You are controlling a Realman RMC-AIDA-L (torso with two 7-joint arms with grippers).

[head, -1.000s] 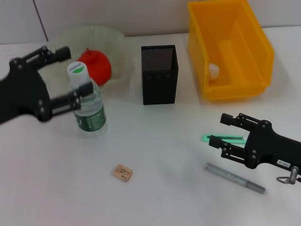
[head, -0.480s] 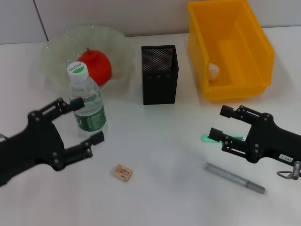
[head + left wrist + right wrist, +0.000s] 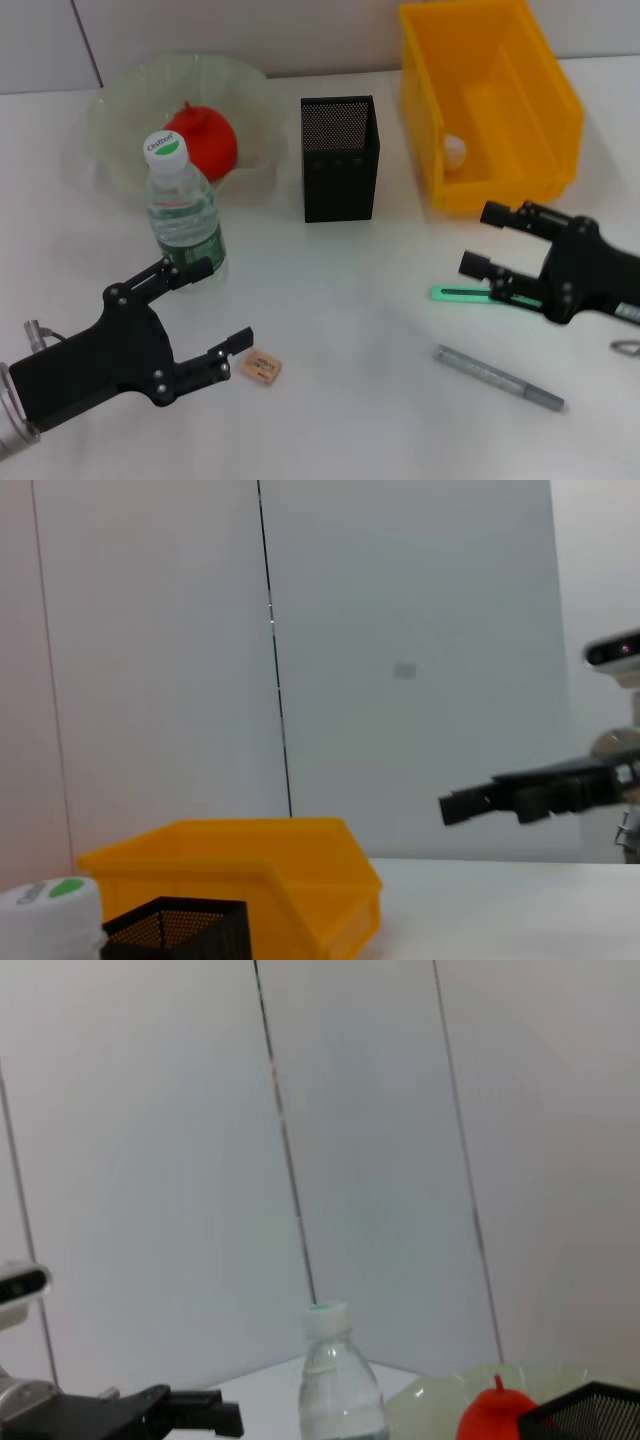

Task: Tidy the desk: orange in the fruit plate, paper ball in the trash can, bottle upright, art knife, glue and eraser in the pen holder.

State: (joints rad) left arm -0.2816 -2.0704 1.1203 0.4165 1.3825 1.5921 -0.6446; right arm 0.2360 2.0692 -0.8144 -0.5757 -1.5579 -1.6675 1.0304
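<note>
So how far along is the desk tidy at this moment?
Done: orange in the fruit plate, bottle upright, paper ball in the yellow bin. In hand: left gripper open beside the eraser; right gripper open by the green knife. Left: eraser, knife and grey stick into the pen holder.

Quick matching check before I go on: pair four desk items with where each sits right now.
Things:
1. orange
2. bottle
3. eraser
4. paper ball

Places:
A. lying on the table beside the left gripper
B. inside the yellow bin
C. in the fruit plate
D. standing upright in front of the fruit plate

Pairs: 1-C, 2-D, 3-A, 4-B
</note>
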